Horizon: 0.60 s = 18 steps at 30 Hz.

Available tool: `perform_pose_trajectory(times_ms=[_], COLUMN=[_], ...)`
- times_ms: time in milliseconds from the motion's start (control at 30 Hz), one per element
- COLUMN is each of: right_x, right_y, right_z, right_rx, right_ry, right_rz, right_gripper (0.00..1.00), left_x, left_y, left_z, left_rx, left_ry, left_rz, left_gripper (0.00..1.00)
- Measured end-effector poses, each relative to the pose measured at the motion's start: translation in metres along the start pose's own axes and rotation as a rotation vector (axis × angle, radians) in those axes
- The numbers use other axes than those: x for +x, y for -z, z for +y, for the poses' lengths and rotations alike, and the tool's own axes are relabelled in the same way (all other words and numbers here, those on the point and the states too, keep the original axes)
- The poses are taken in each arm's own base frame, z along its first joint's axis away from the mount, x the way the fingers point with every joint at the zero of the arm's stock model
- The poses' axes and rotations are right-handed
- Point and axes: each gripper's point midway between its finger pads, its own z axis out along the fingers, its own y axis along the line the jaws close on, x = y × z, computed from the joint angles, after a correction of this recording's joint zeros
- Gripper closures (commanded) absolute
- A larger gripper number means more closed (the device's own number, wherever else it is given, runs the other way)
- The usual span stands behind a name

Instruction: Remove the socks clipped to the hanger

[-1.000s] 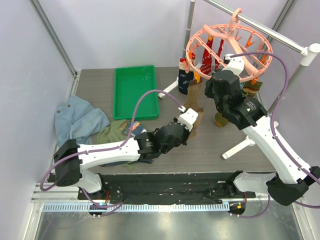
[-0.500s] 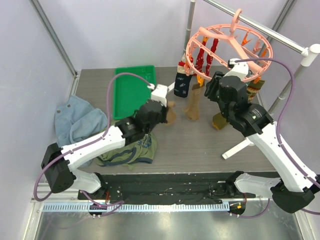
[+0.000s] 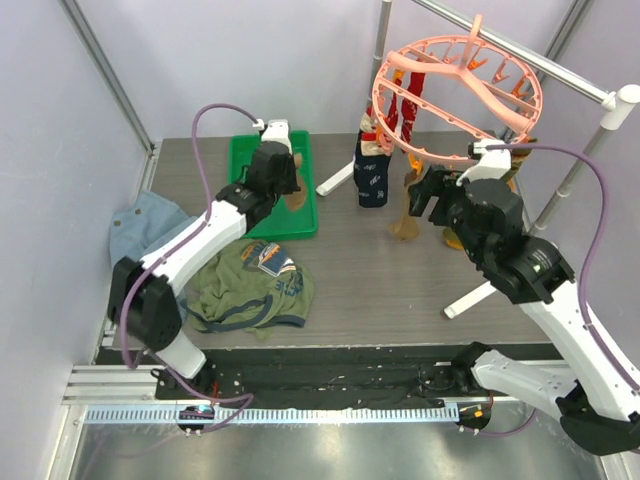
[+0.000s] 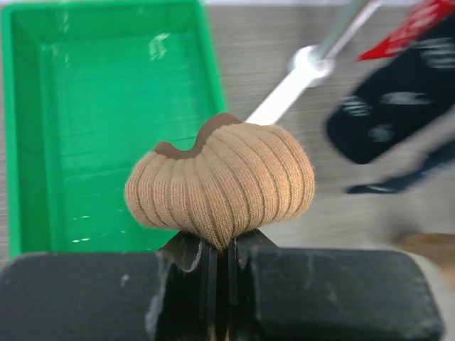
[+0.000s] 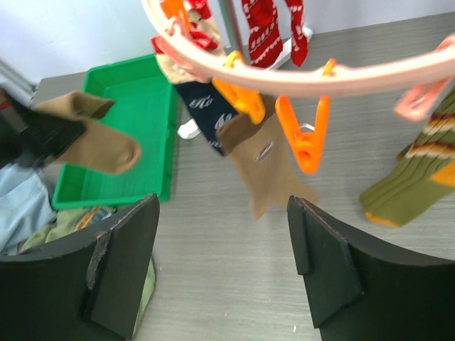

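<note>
My left gripper (image 4: 220,245) is shut on a brown-tan sock (image 4: 220,188), which bulges above the jaws over the right edge of the green tray (image 4: 71,106). From above, that sock (image 3: 293,196) hangs over the tray (image 3: 262,160). The salmon-pink hanger (image 3: 455,90) hangs from the rail, tilted. My right gripper (image 5: 224,249) is open and empty, just below the ring (image 5: 320,74). Ahead of it a second tan sock (image 5: 274,167) hangs from an orange clip (image 5: 238,96), beside an empty orange clip (image 5: 306,138). Navy (image 5: 202,106), red (image 5: 270,28) and olive striped (image 5: 412,177) socks stay clipped.
An olive-green T-shirt (image 3: 250,285) lies crumpled near the table's front left, with pale blue denim (image 3: 140,225) beside it. The white rail stand (image 3: 600,110) holds the hanger; its feet (image 3: 480,295) reach across the table on the right and just right of the tray.
My left arm has carried the tan sock from mid-table back and left to over the green tray. My right gripper has opened wide, and the hanger has swung.
</note>
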Motion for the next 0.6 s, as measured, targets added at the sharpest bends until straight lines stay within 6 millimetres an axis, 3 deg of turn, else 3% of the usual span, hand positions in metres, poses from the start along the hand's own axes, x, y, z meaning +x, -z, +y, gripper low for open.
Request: perform_pose_trajectory(times_ms=[133,167,233,367,500,600], right_x=[0.01,0.014,0.019,0.025,0.042,0.057], right_y=[0.016,0.019,0.026,0.034,0.036,0.032], right_z=[-0.003,-0.005,-0.008,-0.012,-0.016,-0.02], right_rx=[-0.05,-0.057,-0.069,-0.085,-0.095,-0.087], right_ry=[-0.003,-0.001,-0.002,-0.008,-0.015,-0.008], right_rz=[0.01,0.016,0.021,0.023,0.046,0.068], right_gripper=[0.19,0.19,0.19,0.22,0.23,0.24], left_x=[0.028,0.034,0.049,0.069,0.066,0.052], left_y=[-0.042,-0.049,-0.063,-0.065,-0.056,-0.04], left_z=[0.027,0.031,0.04,0.044,0.038,0.03], left_rx=[-0.069,-0.081,-0.104,-0.098,-0.065,-0.019], left_ry=[-0.004,-0.005,-0.011,-0.03,-0.039,-0.033], left_rz=[0.11,0.135,0.19,0.279,0.292,0.277], left_gripper=[0.65,0.49,0.38,0.07,0.0,0.0])
